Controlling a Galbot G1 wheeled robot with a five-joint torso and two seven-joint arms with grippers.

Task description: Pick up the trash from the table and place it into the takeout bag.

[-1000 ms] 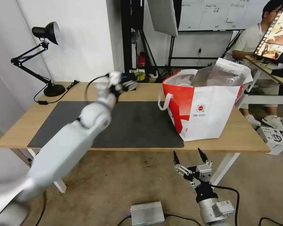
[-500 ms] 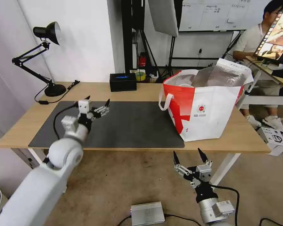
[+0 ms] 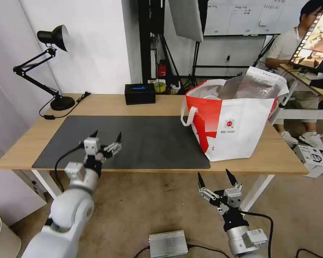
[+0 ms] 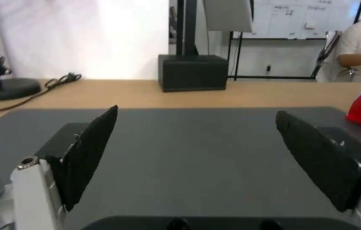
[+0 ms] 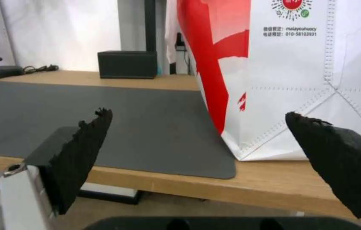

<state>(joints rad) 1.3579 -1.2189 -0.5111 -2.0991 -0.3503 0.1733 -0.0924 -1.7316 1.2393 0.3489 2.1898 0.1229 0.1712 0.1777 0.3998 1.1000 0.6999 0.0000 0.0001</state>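
Note:
The takeout bag (image 3: 237,118) stands upright and open on the right part of the table (image 3: 107,105), its foil lining showing at the top. The trash bin is partly in view. My left gripper (image 3: 107,133) hovers open over the near left part of the dark grey mat (image 3: 150,139), with nothing between its fingers. In the left wrist view the left gripper (image 4: 196,111) frames bare mat (image 4: 197,143). My right gripper (image 3: 213,172) is open and empty, below the table's front edge. From the right wrist, the right gripper (image 5: 198,112) faces the bag (image 5: 300,80).
A black tissue box (image 3: 140,94) sits at the table's back edge. A black desk lamp (image 3: 59,102) stands at the back left with its cord on the wood. A grey box (image 3: 168,243) lies on the floor. A person sits at another desk behind the bag.
My left arm has drawn back from near the tissue box, across the mat, to the mat's near left edge. The right arm and the bag have not moved.

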